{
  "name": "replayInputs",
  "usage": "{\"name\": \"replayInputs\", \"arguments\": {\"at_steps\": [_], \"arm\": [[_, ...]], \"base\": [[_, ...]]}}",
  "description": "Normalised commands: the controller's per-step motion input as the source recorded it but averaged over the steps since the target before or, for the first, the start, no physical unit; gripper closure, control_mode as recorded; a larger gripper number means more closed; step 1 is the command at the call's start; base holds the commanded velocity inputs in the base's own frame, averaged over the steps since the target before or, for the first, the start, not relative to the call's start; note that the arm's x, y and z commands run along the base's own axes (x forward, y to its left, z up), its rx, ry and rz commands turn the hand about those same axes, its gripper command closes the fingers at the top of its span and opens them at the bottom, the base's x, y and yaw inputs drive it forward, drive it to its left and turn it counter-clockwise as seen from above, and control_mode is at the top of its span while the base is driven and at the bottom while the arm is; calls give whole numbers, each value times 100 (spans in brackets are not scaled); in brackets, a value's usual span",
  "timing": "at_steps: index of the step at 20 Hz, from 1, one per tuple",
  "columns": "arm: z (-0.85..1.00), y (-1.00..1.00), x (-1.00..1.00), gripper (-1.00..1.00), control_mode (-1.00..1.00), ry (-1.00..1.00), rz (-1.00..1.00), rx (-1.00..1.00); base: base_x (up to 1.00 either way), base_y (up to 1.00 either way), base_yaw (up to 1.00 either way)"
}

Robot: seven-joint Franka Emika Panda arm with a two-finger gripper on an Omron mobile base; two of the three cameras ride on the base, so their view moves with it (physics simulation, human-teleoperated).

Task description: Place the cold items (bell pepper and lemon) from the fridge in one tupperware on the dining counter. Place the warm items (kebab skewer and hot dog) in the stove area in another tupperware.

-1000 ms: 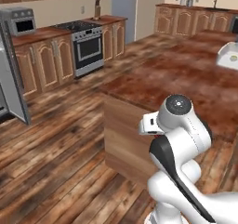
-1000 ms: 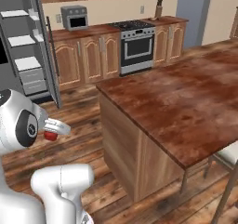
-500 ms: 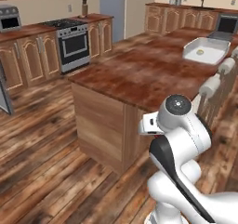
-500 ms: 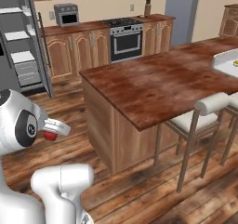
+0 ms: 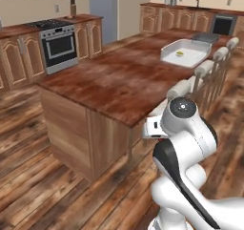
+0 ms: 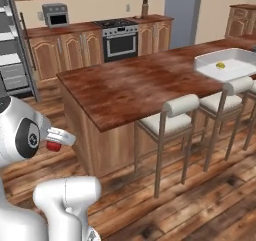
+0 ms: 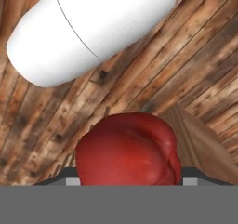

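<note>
My jaws are clamped on a red bell pepper, which fills the lower middle of the hand view and shows as a red spot tucked beside the folded arm in the right base view. To do this carry well I judge I should keep that grip firm and the pepper low and close until the base reaches the white container holding the lemon on the far end of the surface. The arm is folded tight over the base, hand pointing down at the wooden floor.
</note>
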Motion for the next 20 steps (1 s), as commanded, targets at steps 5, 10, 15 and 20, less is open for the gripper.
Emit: {"name": "replayInputs", "arguments": {"at_steps": [5, 10, 15, 20], "arm": [[0, 0, 0, 100, 100, 0, 0, 0], [0, 0, 0, 100, 100, 0, 0, 0], [0, 0, 0, 100, 100, 0, 0, 0], [0, 0, 0, 100, 100, 0, 0, 0]], "base": [[24, -100, 3], [27, -100, 6], [52, -100, 9], [70, -100, 12]]}}
